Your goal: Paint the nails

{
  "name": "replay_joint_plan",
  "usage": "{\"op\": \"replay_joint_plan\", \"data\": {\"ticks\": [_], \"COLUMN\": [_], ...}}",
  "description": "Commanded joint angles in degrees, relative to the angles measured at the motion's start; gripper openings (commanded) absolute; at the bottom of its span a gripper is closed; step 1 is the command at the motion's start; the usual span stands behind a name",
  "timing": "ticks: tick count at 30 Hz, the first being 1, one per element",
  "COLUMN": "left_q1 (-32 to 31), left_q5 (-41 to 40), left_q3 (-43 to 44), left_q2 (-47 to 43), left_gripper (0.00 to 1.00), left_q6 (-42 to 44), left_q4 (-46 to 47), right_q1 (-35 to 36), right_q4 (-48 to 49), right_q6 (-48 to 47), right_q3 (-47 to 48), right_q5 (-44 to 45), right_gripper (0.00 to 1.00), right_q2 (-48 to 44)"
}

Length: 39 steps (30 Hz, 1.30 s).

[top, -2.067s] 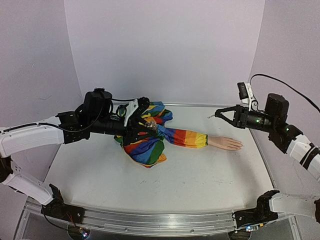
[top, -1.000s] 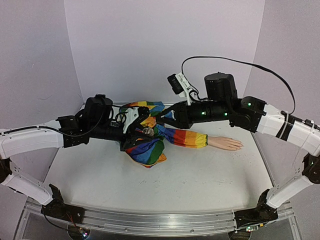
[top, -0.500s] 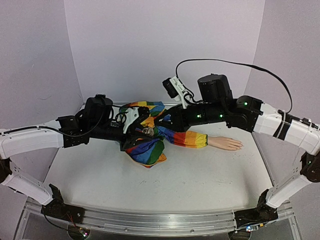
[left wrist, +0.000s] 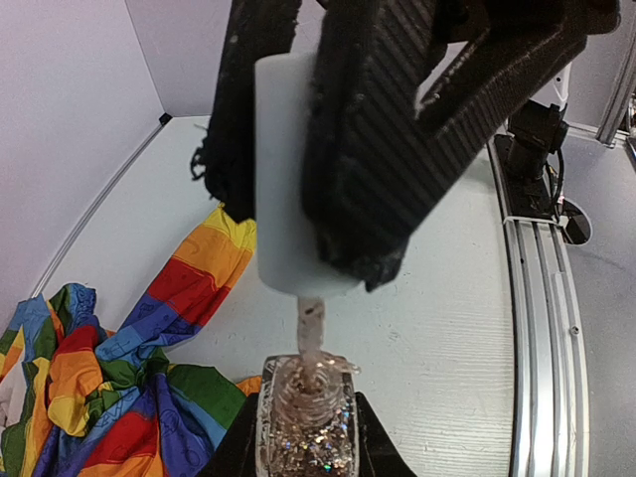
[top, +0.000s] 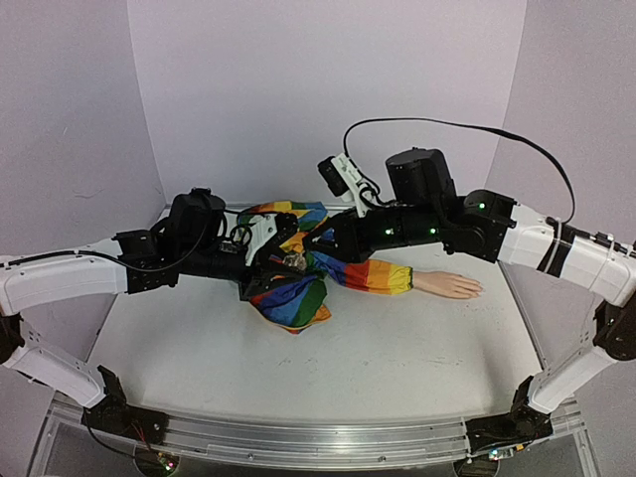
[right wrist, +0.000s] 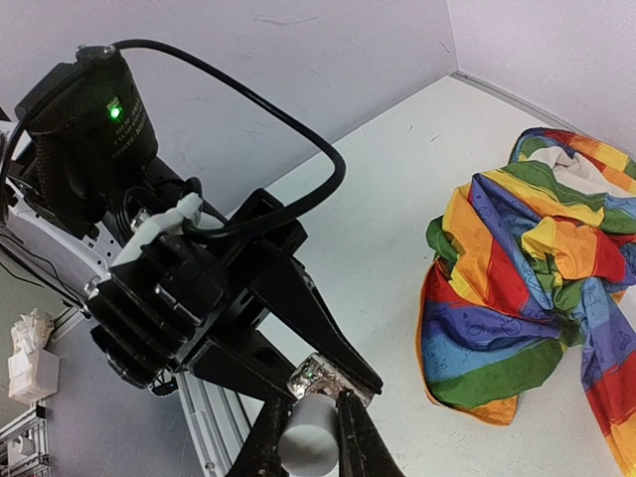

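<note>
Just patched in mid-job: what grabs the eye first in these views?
The two grippers meet above the rainbow sleeve: the left gripper clamps a glitter polish bottle, the right gripper holds its white brush cap just over the neck. The pale mannequin hand lies apart to the right.

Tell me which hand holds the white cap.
The right hand: it pinches the white cap, while the left hand grips the glitter bottle.

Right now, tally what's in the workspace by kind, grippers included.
Grippers: 2, left gripper, right gripper
Glitter polish bottle: 1
White brush cap: 1
Rainbow-striped garment: 1
Mannequin hand: 1
Total: 6
</note>
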Motion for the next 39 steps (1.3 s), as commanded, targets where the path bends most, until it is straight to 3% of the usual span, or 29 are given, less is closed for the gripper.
{"op": "replay_joint_plan", "data": {"ticks": [1,29,39], "left_q1": [-0.4,-0.6,-0.9], "left_q5": [0.1,-0.8,-2.8], "left_q3": [-0.1,-0.2,-0.2], "left_q2": [-0.5,-0.7,-1.1], "left_gripper": [0.00,0.00,0.00], "left_q6": [0.6,1.0,1.4], "left_q4": [1.6,1.4,1.3], "right_q1": [0.4,1.6,1.6], "right_q4": [1.6,-0.1,-9.1], "right_q6": [-0.8,-0.8,2.3], "right_q3": [2.7,3.5,10.0], "right_q5": [1.0,0.1,-1.5], "right_gripper": [0.00,0.00,0.04], "right_q2": [-0.1,3.5,10.6]}}
